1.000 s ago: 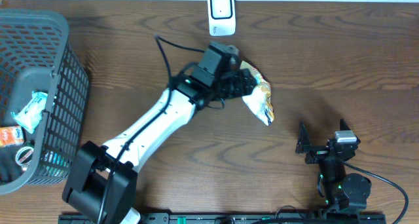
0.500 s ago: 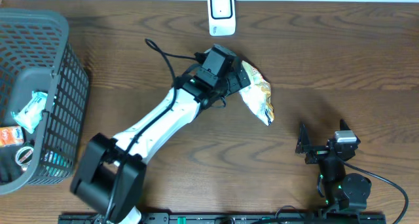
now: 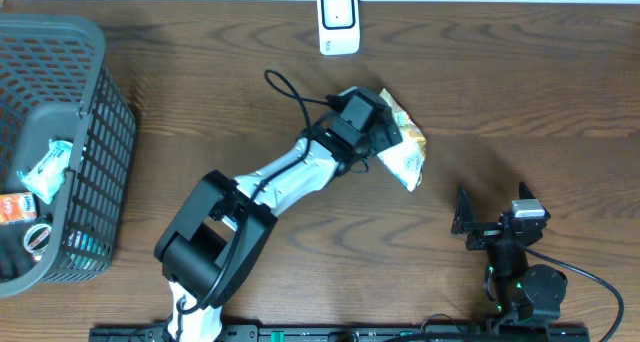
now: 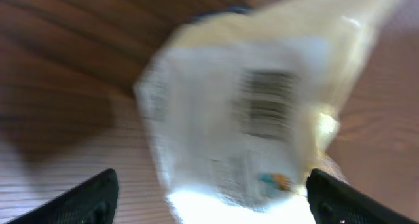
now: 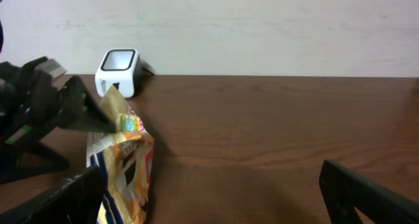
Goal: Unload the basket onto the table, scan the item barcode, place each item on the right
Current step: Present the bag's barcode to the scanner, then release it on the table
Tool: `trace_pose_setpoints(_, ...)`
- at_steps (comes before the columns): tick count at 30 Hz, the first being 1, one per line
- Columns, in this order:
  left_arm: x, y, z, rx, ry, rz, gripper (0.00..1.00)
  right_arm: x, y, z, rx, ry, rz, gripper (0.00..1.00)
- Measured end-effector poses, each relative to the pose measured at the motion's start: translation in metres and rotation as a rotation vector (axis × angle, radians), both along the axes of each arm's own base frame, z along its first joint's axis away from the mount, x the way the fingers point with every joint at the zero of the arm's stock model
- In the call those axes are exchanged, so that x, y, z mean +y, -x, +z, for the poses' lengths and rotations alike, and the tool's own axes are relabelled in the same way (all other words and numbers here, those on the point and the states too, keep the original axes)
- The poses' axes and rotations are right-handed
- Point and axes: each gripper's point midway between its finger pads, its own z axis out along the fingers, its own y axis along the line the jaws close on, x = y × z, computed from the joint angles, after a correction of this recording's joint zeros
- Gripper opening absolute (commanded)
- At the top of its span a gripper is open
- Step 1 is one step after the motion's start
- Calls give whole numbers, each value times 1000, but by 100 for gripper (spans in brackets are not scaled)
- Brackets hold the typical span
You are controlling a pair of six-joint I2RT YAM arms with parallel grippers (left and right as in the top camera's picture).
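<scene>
Figure. Bench for barcode scanning, read from the robot's side of the table (image 3: 540, 92) outward.

(a) Nearest the base, the right gripper (image 3: 490, 212) is held above the table with its jaws spread wide and nothing between them. It is well apart from the work, probably parked so that it does not get in the other arm's way.

(b) Mid-table, the left arm reaches forward and to the right, to the snack bag (image 3: 405, 152). The left gripper (image 4: 209, 194) has its jaws spread wide on either side of the bag. A gap shows at one finger, so the bag is not pinched; whether the other finger touches it cannot be told. The wrist view is blurred, yet the barcode (image 4: 265, 103) can be made out on the pale face turned toward that camera. From the right wrist the bag appears to stand on edge, perhaps leaning on the left fingers.

(c) At the far edge stands the white scanner (image 3: 338, 22), window up. The bag is near it but to its right, not over the window, so the scan looks not yet done.

(d) Far left, a plastic basket (image 3: 60, 42) holds other packets (image 3: 45, 172).
</scene>
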Motion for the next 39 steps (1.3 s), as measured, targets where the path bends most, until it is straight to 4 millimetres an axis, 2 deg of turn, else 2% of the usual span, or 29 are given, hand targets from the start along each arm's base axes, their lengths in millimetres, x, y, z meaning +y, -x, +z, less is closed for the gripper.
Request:
trace_pose_setpoints(1,-7,0,4,-17,17,-12,76,0,0,0,0,0,0,99)
trace_pose_setpoints(3,-21,2,12,-53,49,-38,74,0,0,0,0,0,0,99)
trace_pose_setpoints(4,-28,3,16,-71,62,-55,68,0,0,0,0,0,0,99)
trace_pose_setpoints(5,-32,5,18,-84,68,-68,66,0,0,0,0,0,0,99)
trace_pose_setpoints(9,-48,8,29,-138,98,-129,65,0,0,0,0,0,0,99)
trace_pose_setpoints(14,-67,6,57,-256,195,-309,61,0,0,0,0,0,0,99)
trace_pose_setpoints(18,-50,1,71,-263,213,-373,61,0,0,0,0,0,0,99)
trace_pose_setpoints(23,12,-15,100,-217,177,-297,63,0,0,0,0,0,0,99)
trace_pose_setpoints(24,20,-17,101,-206,171,-281,70,0,0,0,0,0,0,99)
trace_pose_setpoints(25,34,-19,96,-167,151,-245,90,0,0,0,0,0,0,99)
trace_pose_setpoints(26,40,-16,87,-126,131,-226,93,0,0,0,0,0,0,99)
trace_pose_setpoints(30,31,-13,85,-142,105,-220,98,0,0,0,0,0,0,99)
trace_pose_setpoints(31,21,-10,85,-165,82,-215,98,0,0,0,0,0,0,99)
trace_pose_setpoints(39,-6,11,71,-236,-83,-177,97,0,0,0,0,0,0,99)
